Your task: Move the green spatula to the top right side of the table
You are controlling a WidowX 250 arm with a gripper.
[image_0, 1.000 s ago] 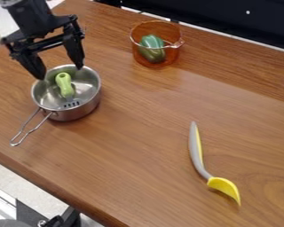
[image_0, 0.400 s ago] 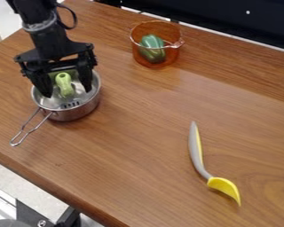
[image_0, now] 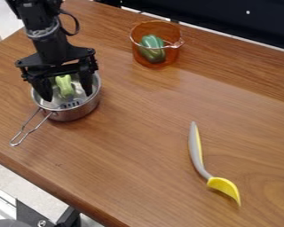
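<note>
Over the steel pot at the left of the table hangs the gripper [image_0: 69, 95], open, its two fingers reaching down inside the pot's rim. Between them, with a gap on each side, is the green spatula [image_0: 65, 86]. Its light green handle leans up inside the pot, and its slotted metal end lies low by the pot's front wall. The top of the handle is partly hidden behind the gripper.
The steel pot [image_0: 75, 115] has a wire handle pointing to the front left. An orange see-through pot [image_0: 157, 61] holding a green pepper [image_0: 152, 41] stands at the back. A grey and yellow spoon [image_0: 197, 153] lies at the right front of the wooden table [image_0: 132, 133].
From above the pot's back left, the gripper has moved right and down, so its fingers now stand on either side of the green handle. The pot and spatula have not moved.
</note>
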